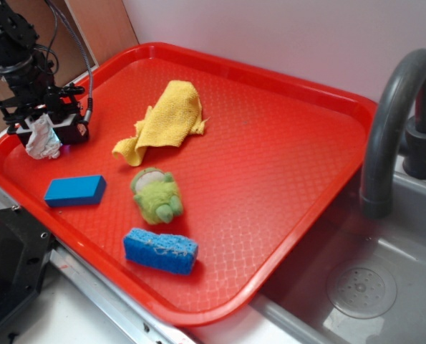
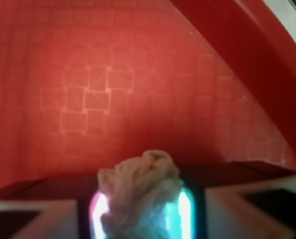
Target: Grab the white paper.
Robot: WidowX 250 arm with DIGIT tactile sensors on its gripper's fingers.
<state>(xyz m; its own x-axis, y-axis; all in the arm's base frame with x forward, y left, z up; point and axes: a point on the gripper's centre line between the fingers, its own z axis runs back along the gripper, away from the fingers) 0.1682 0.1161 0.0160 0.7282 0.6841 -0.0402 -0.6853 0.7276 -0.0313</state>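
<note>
The white paper (image 1: 44,140) is a small crumpled wad held between the fingers of my gripper (image 1: 42,135) at the far left of the red tray (image 1: 284,179). It hangs from the jaws just above the tray floor. In the wrist view the wad (image 2: 140,191) fills the gap between the two jaws of the gripper (image 2: 142,209), which press on it from both sides. The gripper is shut on the paper.
A yellow cloth (image 1: 166,118) lies at the tray's middle back. A blue block (image 1: 74,190), a green plush toy (image 1: 157,195) and a blue sponge (image 1: 160,251) lie toward the front. A grey faucet (image 1: 395,122) and sink (image 1: 356,287) are to the right.
</note>
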